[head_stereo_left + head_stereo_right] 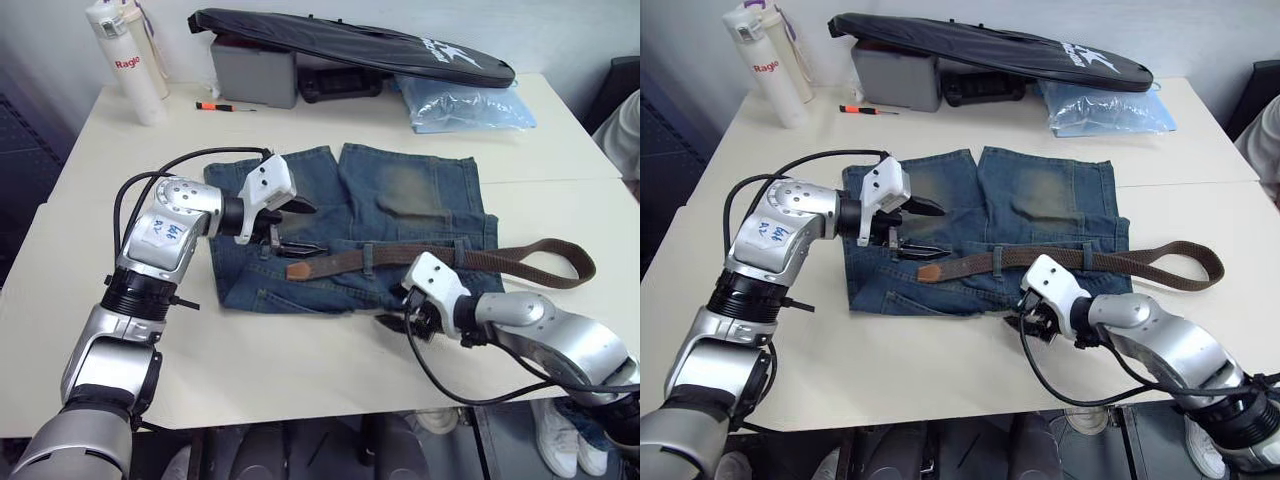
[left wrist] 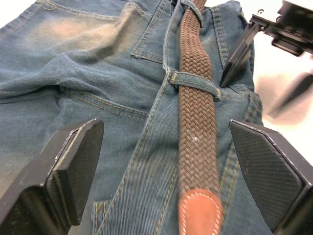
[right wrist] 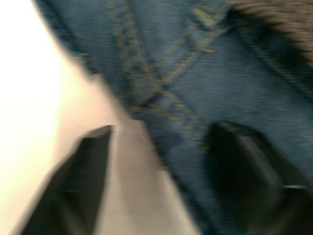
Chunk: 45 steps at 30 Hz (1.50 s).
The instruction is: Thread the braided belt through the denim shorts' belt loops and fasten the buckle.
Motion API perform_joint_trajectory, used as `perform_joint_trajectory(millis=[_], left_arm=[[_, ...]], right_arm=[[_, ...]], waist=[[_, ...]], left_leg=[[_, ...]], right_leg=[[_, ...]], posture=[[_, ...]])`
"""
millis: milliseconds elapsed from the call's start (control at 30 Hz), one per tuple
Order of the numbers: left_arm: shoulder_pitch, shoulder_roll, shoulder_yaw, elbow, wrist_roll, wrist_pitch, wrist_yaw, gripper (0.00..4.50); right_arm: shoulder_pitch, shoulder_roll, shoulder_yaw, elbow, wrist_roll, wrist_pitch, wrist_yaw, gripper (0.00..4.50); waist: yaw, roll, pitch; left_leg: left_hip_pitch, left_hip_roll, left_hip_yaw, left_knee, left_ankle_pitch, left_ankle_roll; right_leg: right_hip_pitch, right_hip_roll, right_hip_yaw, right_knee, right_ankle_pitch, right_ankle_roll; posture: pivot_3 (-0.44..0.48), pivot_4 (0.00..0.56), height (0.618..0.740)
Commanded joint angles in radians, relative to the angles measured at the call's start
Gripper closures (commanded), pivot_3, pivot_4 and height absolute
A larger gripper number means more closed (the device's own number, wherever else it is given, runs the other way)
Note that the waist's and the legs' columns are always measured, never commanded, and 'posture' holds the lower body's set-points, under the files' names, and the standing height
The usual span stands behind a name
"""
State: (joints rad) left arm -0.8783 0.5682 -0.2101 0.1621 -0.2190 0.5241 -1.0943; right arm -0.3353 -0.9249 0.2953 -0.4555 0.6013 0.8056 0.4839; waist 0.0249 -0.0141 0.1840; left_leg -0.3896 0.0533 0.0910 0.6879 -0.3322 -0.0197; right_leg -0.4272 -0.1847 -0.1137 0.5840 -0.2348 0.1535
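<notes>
The denim shorts (image 1: 400, 215) lie flat in the middle of the table. The braided belt (image 1: 440, 258) runs along their waistband under two belt loops (image 2: 195, 83), and its leather tip (image 1: 300, 270) lies at the left. Its other end curls back on the table off the shorts' right side (image 1: 575, 262). I cannot make out the buckle. My left gripper (image 1: 303, 228) hovers open just above the leather tip, one finger on either side of the belt (image 2: 195, 127). Open as well, my right gripper (image 1: 398, 322) sits at the shorts' near edge (image 3: 195, 83), one finger over denim and one over table.
Along the back of the table stand white bottles (image 1: 125, 60), a grey box (image 1: 255, 75), a long black bag (image 1: 350, 45) and a pale blue plastic bag (image 1: 465, 105). An orange-tipped pen (image 1: 225, 106) lies near the box. A person's sleeve (image 1: 630, 130) shows at the right edge.
</notes>
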Motion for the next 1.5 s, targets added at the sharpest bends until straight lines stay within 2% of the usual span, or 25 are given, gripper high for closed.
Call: perform_joint_trajectory(millis=[33,67,167,367,600,700,800,933,1100,1233,1500], left_arm=[[0.002,0.015,0.029,-0.037,-0.007,0.002,0.005,0.0],[0.006,0.014,0.029,-0.042,-0.008,0.004,0.005,0.0],[0.014,0.01,0.029,-0.053,-0.011,0.009,0.007,0.0],[0.022,-0.012,0.019,-0.068,-0.019,0.016,0.012,0.0],[0.013,-0.076,-0.018,-0.086,-0.022,0.024,0.011,0.0],[0.0,-0.104,-0.032,-0.081,-0.019,0.021,0.006,0.0],[-0.011,-0.114,-0.04,-0.064,-0.013,0.014,0.0,0.0],[-0.033,-0.147,-0.065,-0.036,-0.006,0.0,-0.01,0.0],[-0.06,-0.221,-0.116,-0.006,0.013,-0.017,-0.005,0.0],[-0.078,-0.26,-0.141,0.046,0.046,-0.021,0.034,0.0],[-0.077,-0.345,-0.216,0.12,0.159,-0.065,0.122,0.0]], right_arm=[[0.006,-0.048,-0.059,0.058,-0.087,-0.036,0.064,2.71],[0.013,-0.072,-0.071,0.068,-0.112,-0.06,0.089,3.25],[0.04,-0.145,-0.093,0.11,-0.186,-0.14,0.167,4.48],[0.074,-0.249,-0.157,0.287,-0.314,-0.294,0.27,4.48],[0.076,-0.211,-0.209,0.316,-0.352,-0.311,0.298,4.48],[0.093,-0.195,-0.244,0.263,-0.337,-0.274,0.302,3.46],[0.121,-0.217,-0.301,0.199,-0.322,-0.239,0.321,2.12],[0.153,-0.262,-0.416,0.111,-0.274,-0.162,0.381,0.1],[0.153,-0.252,-0.539,-0.037,-0.145,-0.017,0.414,0.04],[0.131,-0.156,-0.517,-0.148,-0.072,0.044,0.342,0.04],[0.157,-0.118,-0.501,-0.205,-0.097,0.107,0.248,0.04]], waist=[[0.004,0.0,0.0],[0.005,0.0,0.0],[0.006,0.0,0.0],[0.006,0.0,0.0],[0.003,0.0,0.0],[0.002,0.0,0.0],[0.001,0.0,0.0],[0.002,0.0,0.0],[0.004,0.0,0.0],[0.001,0.0,0.0],[0.006,0.0,0.0]], left_leg=[[0.0,0.0,0.0,0.001,0.0,0.0],[-0.001,0.0,0.0,0.002,0.0,0.0],[-0.002,0.0,0.0,0.003,-0.001,0.002],[-0.002,0.0,0.0,0.005,-0.002,0.002],[-0.002,0.0,0.0,0.005,-0.002,0.002],[-0.002,0.0,0.0,0.005,-0.002,0.002],[-0.002,0.0,0.0,0.005,-0.002,0.002],[-0.002,0.0,0.0,0.005,-0.002,0.002],[-0.002,0.0,0.0,0.006,-0.002,0.002],[-0.002,0.0,0.0,0.006,-0.002,0.002],[-0.002,0.0,-0.001,0.007,-0.002,0.002]], right_leg=[[0.0,0.0,0.0,0.0,0.0,0.0],[0.0,0.0,0.0,0.0,0.001,0.0],[0.001,0.0,0.0,-0.001,0.001,0.0],[0.001,0.0,0.0,-0.001,0.001,0.001],[0.001,0.0,0.0,-0.001,0.002,0.001],[0.001,0.0,0.0,-0.001,0.002,0.001],[0.001,0.0,0.0,-0.001,0.002,0.001],[0.001,0.0,0.0,-0.001,0.002,0.001],[0.001,0.0,0.0,-0.001,0.002,0.001],[0.001,0.0,0.0,-0.001,0.002,0.001],[0.001,0.0,0.0,0.0,0.002,0.001]], posture=[[0.0,0.15,0.74],[0.0,0.15,0.74],[0.0,0.15,0.74],[0.0,0.15,0.74],[0.0,0.15,0.74],[0.0,0.15,0.74],[0.0,0.15,0.74],[0.0,0.15,0.74],[0.0,0.15,0.74],[0.0,0.15,0.74],[0.0,0.15,0.74]])
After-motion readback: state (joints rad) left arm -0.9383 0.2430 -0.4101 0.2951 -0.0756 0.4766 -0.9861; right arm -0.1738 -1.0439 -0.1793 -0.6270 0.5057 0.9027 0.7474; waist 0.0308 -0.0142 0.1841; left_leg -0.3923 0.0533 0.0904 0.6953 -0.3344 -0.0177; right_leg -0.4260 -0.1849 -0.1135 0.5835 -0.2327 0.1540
